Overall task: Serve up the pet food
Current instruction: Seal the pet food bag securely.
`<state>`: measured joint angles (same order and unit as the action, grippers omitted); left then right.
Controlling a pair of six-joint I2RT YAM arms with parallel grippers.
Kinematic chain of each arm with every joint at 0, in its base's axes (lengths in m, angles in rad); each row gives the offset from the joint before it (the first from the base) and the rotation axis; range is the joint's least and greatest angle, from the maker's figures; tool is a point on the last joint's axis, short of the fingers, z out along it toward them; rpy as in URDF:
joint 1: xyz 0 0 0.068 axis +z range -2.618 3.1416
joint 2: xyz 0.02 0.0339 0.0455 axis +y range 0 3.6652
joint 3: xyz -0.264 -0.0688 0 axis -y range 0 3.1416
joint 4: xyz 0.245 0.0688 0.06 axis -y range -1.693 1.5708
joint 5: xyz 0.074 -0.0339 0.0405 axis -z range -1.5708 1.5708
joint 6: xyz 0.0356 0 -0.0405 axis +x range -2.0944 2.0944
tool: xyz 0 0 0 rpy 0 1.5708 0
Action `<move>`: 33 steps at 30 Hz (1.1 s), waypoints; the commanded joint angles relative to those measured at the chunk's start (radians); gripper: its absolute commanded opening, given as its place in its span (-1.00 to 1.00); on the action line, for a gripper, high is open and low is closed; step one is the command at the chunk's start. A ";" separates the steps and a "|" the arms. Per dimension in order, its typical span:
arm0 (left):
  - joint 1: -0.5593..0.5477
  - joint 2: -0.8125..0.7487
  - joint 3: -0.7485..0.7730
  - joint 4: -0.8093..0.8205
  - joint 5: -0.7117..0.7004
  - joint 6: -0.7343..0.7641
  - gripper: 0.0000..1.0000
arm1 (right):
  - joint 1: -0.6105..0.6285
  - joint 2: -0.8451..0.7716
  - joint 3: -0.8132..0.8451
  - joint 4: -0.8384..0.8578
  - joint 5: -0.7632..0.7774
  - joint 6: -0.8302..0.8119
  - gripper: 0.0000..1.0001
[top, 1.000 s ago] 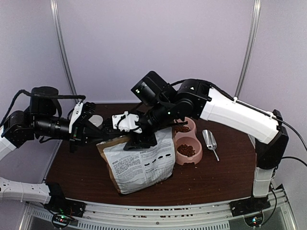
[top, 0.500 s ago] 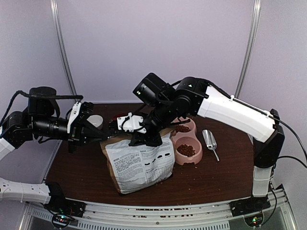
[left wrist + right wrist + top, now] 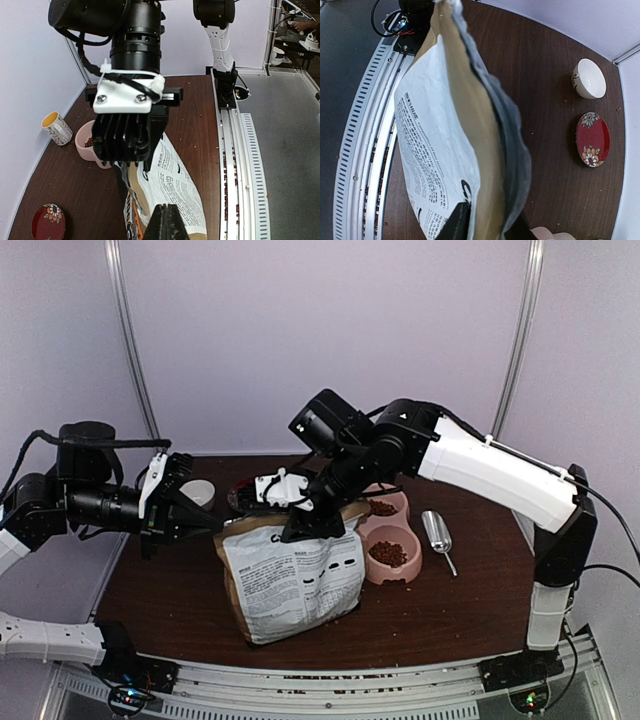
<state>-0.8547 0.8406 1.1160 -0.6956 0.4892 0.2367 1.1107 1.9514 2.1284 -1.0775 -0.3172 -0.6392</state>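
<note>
Sliding toward 3 o'clock along the bag's top edge since a second ago, the right gripper is now straddling the mouth of the paper bag.

Nearest the arm bases, the bag is standing upright on the dark table, printed face forward. At its 9 o'clock corner the left gripper is pinching the top edge, clenched on the paper. The right gripper's fingers are sitting either side of the mouth; I cannot tell if they are squeezing. At the bag's 3 o'clock the pet food is lying in both wells of the pink double bowl, a metal scoop lying beyond. Farther back, at 11 o'clock, a white cup is standing near a red saucer.
</note>
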 commanded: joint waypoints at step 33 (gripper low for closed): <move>-0.003 -0.006 -0.015 0.054 -0.020 0.004 -1.00 | -0.108 -0.150 -0.139 0.011 0.010 0.041 -0.45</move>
<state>-0.8547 0.8368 1.1065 -0.6891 0.4713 0.2371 1.0302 1.8458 2.0026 -1.0397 -0.3859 -0.6079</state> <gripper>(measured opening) 0.011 0.244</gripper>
